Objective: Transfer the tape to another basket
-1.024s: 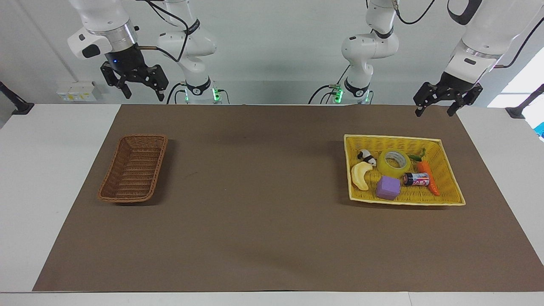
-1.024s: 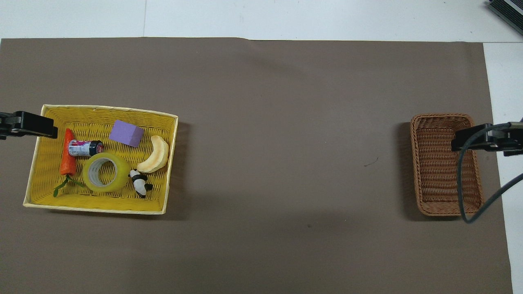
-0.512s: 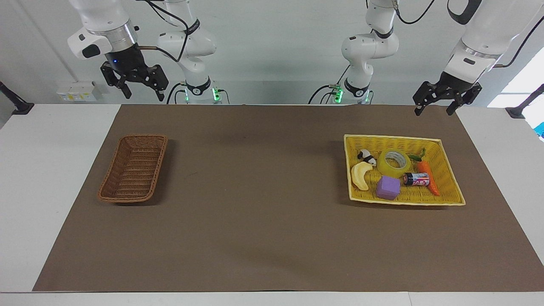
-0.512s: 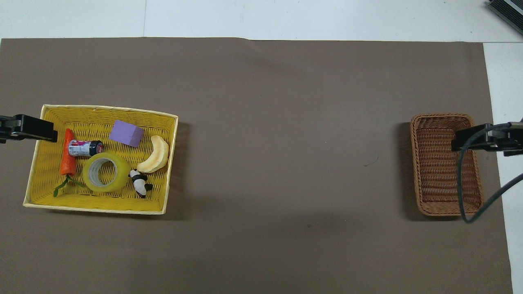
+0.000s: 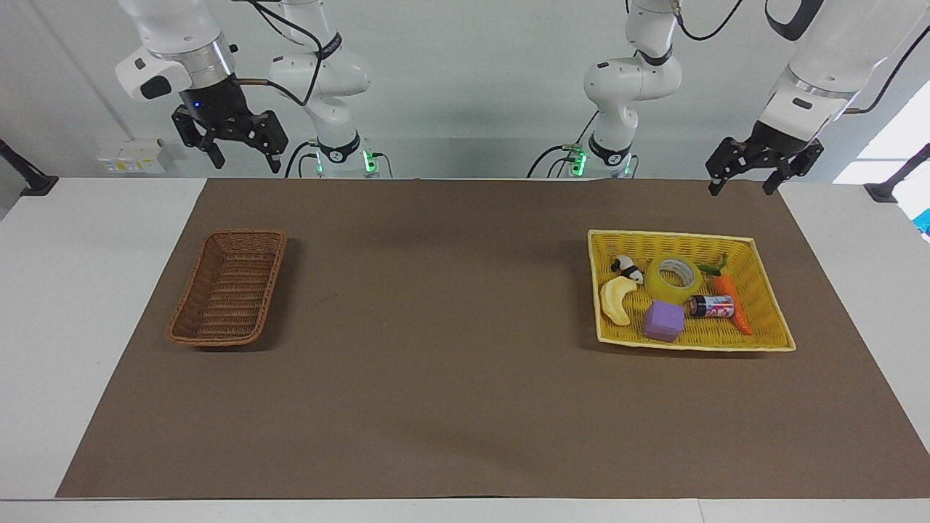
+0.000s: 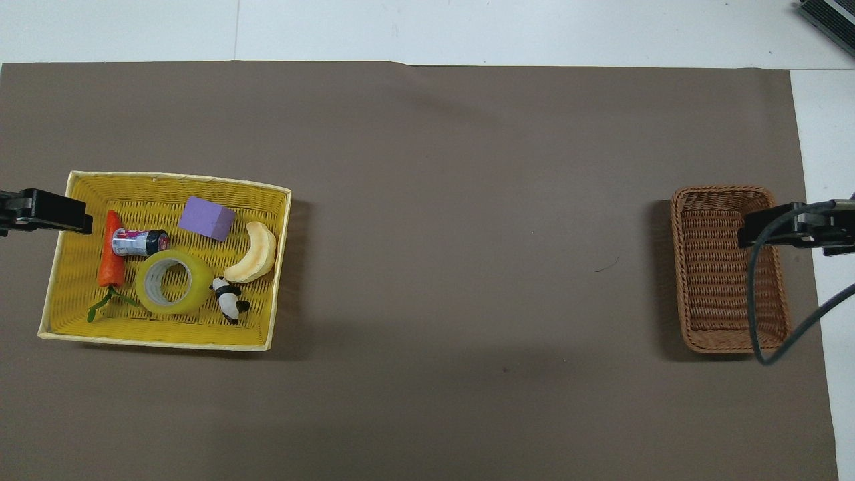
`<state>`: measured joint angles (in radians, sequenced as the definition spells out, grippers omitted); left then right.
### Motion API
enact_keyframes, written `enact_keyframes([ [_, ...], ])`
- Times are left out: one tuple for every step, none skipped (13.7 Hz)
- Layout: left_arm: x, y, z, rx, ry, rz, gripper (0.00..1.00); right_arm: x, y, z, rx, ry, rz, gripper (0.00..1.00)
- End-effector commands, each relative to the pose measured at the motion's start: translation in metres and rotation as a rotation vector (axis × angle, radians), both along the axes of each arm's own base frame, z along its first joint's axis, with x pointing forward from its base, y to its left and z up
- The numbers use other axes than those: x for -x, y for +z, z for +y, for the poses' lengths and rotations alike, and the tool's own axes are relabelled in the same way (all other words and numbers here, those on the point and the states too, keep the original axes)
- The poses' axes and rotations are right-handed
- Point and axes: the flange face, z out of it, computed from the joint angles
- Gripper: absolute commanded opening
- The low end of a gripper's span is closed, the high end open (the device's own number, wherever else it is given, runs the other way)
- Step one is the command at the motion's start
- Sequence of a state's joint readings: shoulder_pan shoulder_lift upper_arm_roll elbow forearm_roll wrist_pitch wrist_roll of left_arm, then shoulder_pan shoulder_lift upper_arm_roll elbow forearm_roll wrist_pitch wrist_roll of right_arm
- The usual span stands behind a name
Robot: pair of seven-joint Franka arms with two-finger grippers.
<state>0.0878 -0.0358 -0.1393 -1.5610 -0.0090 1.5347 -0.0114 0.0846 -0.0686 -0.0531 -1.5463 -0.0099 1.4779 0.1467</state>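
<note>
**A:** Tape first, since that's what has to be moved: it's not gripped by anything yet. Starting from the hands: the left gripper is held up in the air with its fingers spread apart and nothing between them, over the mat edge by the yellow basket. The right gripper is parked high at the other end, fingers also apart, empty; that arm is just waiting. The tape is lying flat inside the yellow basket, hole facing up.

**B:** And the target?

**A:** The brown basket is sat well apart from it, toward the right arm's end of the table, with nothing seen inside.

**B:** So what can be messed up from here?

**A:** Crowding, mostly. The tape is boxed in by the panda, the banana, the purple block, the battery and the carrot, with the battery and carrot greens just beside it. If the fingers are lowered off-centre, a neighbour could be clipped or dragged along. The roll looks glossy too, so a shallow pinch on the wall could be lost mid-carry. And the brown basket is narrow, so a sloppy release could leave the roll hung on the rim.
</note>
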Motion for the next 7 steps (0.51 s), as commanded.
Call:
enact_keyframes([
  [0.0086, 0.0004, 0.0047, -0.020, 0.004, 0.007, 1.00, -0.0024, 0.0013, -0.0013, -0.025, -0.010, -0.004, 1.00],
  [0.0100, 0.0007, 0.0046, -0.020, 0.004, 0.007, 1.00, -0.0024, 0.0013, -0.0015, -0.023, -0.010, -0.004, 1.00],
  [0.0099, -0.0006, 0.0046, -0.020, 0.004, 0.009, 1.00, -0.0024, 0.0013, -0.0015, -0.023, -0.010, -0.004, 1.00],
  [0.0109, -0.0004, 0.0045, -0.021, 0.004, 0.009, 1.00, -0.0024, 0.0013, -0.0013, -0.025, -0.010, -0.004, 1.00],
  [0.0114, -0.0004, 0.0044, -0.021, 0.004, 0.009, 1.00, -0.0024, 0.0013, -0.0015, -0.023, -0.010, -0.004, 1.00],
  [0.0119, -0.0003, 0.0044, -0.021, 0.004, 0.009, 1.00, -0.0024, 0.0013, -0.0015, -0.023, -0.010, -0.004, 1.00],
  [0.0119, -0.0003, 0.0044, -0.021, 0.004, 0.009, 1.00, -0.0024, 0.0013, -0.0013, -0.025, -0.010, -0.004, 1.00],
])
